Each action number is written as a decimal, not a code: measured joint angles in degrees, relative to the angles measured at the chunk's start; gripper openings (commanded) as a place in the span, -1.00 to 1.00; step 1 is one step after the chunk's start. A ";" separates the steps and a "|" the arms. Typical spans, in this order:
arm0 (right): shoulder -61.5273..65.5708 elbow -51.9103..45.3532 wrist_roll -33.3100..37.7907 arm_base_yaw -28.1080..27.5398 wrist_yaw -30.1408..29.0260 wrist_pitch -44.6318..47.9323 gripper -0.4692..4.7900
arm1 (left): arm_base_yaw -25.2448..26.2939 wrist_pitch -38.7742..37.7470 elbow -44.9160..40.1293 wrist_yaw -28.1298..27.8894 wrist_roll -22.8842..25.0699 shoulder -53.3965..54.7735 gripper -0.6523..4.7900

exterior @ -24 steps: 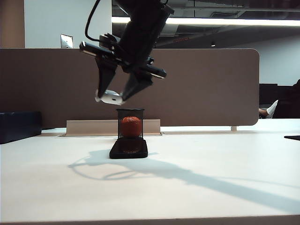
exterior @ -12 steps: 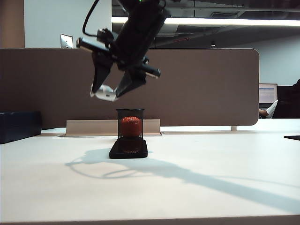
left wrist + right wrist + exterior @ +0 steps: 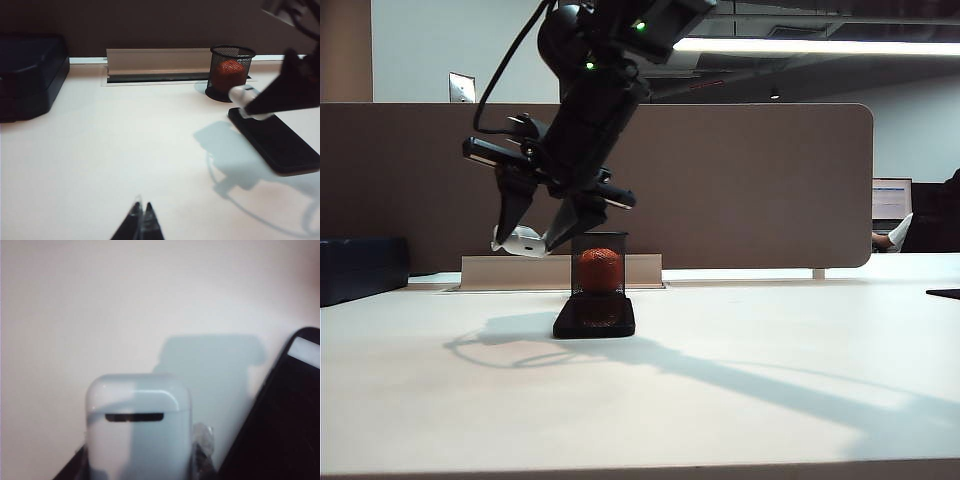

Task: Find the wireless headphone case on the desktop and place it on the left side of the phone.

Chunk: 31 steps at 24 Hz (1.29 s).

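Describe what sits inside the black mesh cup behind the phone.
An orange ball shows through the mesh cup, behind the phone. The cup's floor beneath the ball is hidden.

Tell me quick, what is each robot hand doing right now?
Left end effector: shut, holding nothing, low over the desktop.
Right end effector: shut on the wireless headphone case, in the air left of the phone.

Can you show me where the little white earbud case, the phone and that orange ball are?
wireless headphone case [image 3: 521,241], exterior view: its white body, held in the right claw.
phone [image 3: 595,318], exterior view: its near edge.
orange ball [image 3: 600,268], exterior view: its middle, inside the mesh cup.
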 measured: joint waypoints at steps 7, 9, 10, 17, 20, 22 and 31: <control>7.34 8.57 -1.55 -0.02 -0.02 -5.18 -0.26 | 0.00 0.00 0.00 0.00 0.00 0.02 -0.78; 9.18 10.27 -1.66 -0.33 -0.02 -6.54 -0.26 | 0.02 0.00 0.00 0.00 0.00 0.00 -0.78; 9.46 10.38 -1.66 -0.55 -0.04 -6.69 -0.26 | 0.02 0.00 0.00 0.00 0.00 0.00 -0.78; 11.54 10.34 -1.68 -1.75 -0.09 -7.96 -0.26 | 0.00 0.00 0.00 0.00 0.00 0.00 -0.78; 11.47 10.38 -1.66 -1.81 -0.09 -7.72 -0.16 | 0.00 0.00 0.00 0.00 0.00 0.00 -0.78; 11.50 10.38 -1.66 -1.77 -0.11 -7.74 -0.09 | 0.02 0.00 0.00 0.00 0.00 0.00 -0.78; 11.50 10.38 -1.66 -1.66 -1.51 -7.74 -0.02 | 0.02 0.00 0.00 0.00 0.00 0.00 -0.78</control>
